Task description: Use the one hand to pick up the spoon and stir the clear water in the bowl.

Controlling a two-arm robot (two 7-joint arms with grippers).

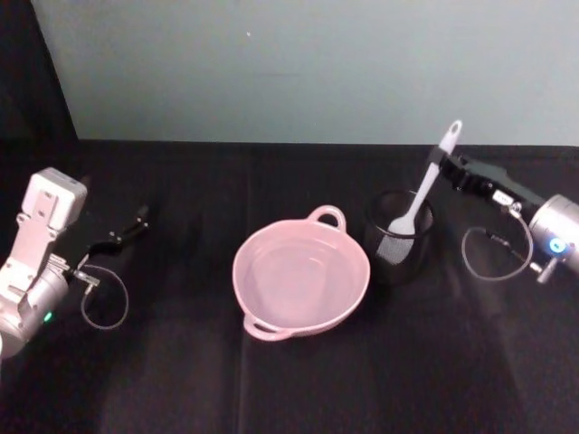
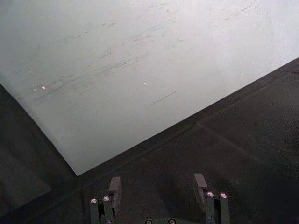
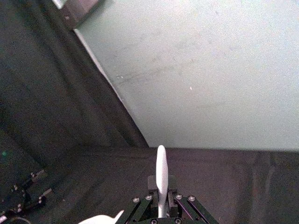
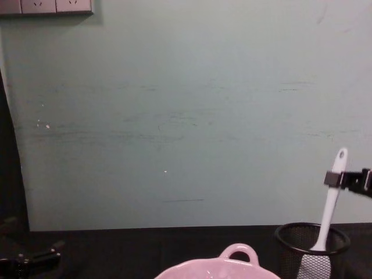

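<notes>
- Bowl [image 1: 238,271], pale pink, sat nearest the robot at the middle of the black table [image 1: 181,389]. The clear water [image 1: 303,276] in it showed as faint glints only.
- Idle left gripper [image 1: 137,217] was parked well off to the left of the bowl, low over the table, its fingers [image 2: 114,186] apart and holding nothing.
- Black mesh cup [image 1: 418,258] stood just beside the bowl on its right, a little farther back.
- White spoon [image 1: 421,194] stood tilted in the cup, head down inside the mesh, handle tip leaning up and away to the right.
- Reaching in from the right, the right gripper [image 1: 437,160] was clamped on the upper handle just below the holed tip. Its wrist view showed the handle pinched between both fingers.
- Pale green wall [image 4: 186,116] stood behind everything.
- Step, as judged: the pick-up. The grasp was made but the lift-out was not done, since the spoon's head sat below the cup rim. Stirring had not begun.
- Next move likely called for a lift along the handle's line until the head cleared the rim without tipping the cup, then a carry left over the bowl and a dip into the water.
</notes>
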